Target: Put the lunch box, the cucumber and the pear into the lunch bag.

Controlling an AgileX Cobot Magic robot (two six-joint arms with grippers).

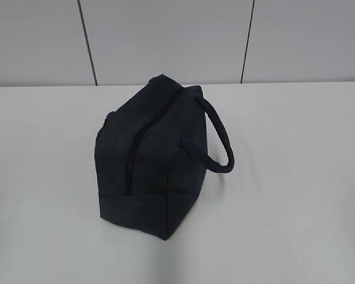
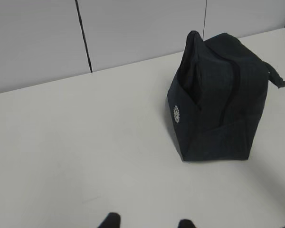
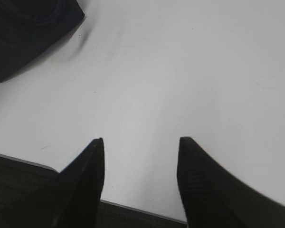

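The dark navy lunch bag (image 1: 148, 160) stands in the middle of the white table with its zipper (image 1: 143, 139) running along the top and its loop handle (image 1: 220, 137) at the right. It also shows in the left wrist view (image 2: 218, 99) and its corner shows in the right wrist view (image 3: 28, 33). The lunch box, the cucumber and the pear are out of view. My left gripper (image 2: 147, 222) is open and empty, well short of the bag. My right gripper (image 3: 141, 142) is open and empty over the table's near edge. Neither gripper shows in the exterior view.
The white table (image 1: 296, 195) stretches around the bag. A grey panelled wall (image 1: 165, 35) stands behind it. The table's near edge (image 3: 133, 209) lies under my right gripper.
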